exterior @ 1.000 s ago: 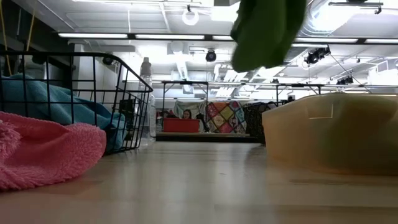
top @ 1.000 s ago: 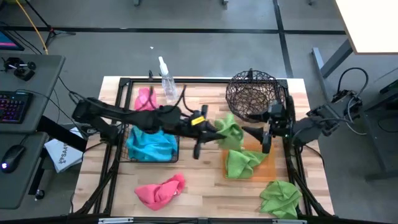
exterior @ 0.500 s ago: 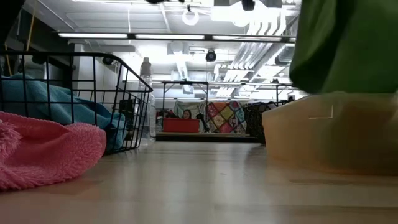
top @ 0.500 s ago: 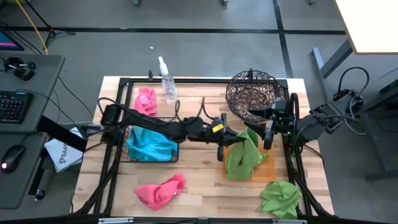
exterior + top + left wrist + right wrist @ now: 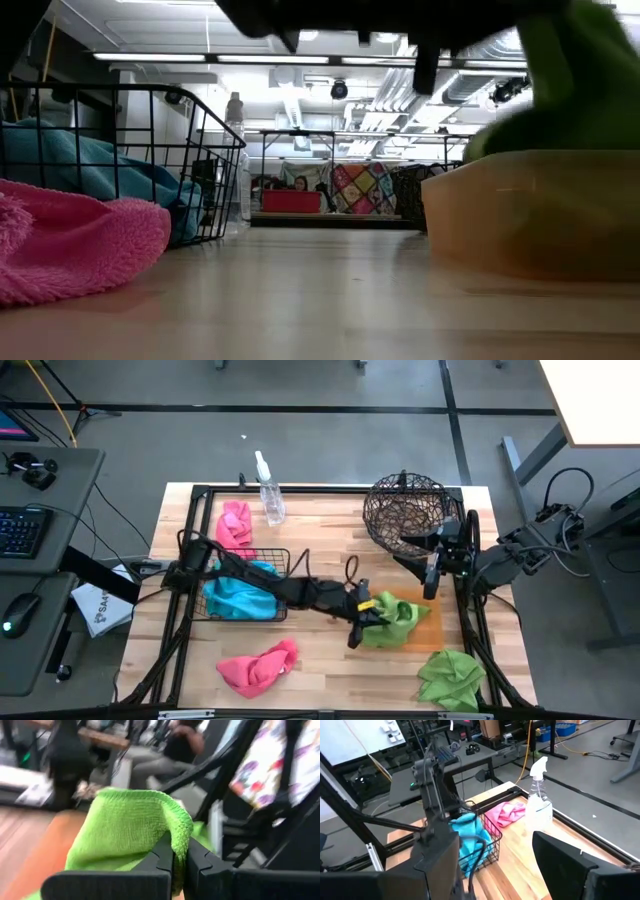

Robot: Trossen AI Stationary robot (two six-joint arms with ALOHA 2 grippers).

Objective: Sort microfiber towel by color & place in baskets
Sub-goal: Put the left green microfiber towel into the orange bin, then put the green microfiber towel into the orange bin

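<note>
Lying nearest the front edge of the tabletop (image 5: 320, 670) are a pink towel (image 5: 258, 667) at about seven o'clock and a loose green towel (image 5: 450, 678) at about five o'clock, well apart from each other. Behind them, just right of centre, the left gripper (image 5: 362, 618) reaches across from the left side and is clamped tight on a green towel (image 5: 392, 622), its fingers (image 5: 165, 854) pinching a fold of the cloth in the left wrist view. That towel hangs over the orange tray (image 5: 428, 628), which sits at about four o'clock; in the low view the green cloth (image 5: 570, 90) rises above the tray's translucent wall (image 5: 530, 215). At nine o'clock the black wire basket (image 5: 280, 585) holds a blue towel (image 5: 238, 595), and the low view shows the pink towel (image 5: 80, 245) lying in front of it. The right gripper (image 5: 432, 558) waits at three o'clock, beside the tray's far edge, its fingers (image 5: 565, 860) spread wide apart and empty. Farther back, the round woven-wire basket (image 5: 408, 510) stands at about one o'clock. At about eleven o'clock a second pink towel (image 5: 236, 523) lies behind the black basket, with the clear spray bottle (image 5: 270, 495) upright just beside it, toward the far edge
</note>
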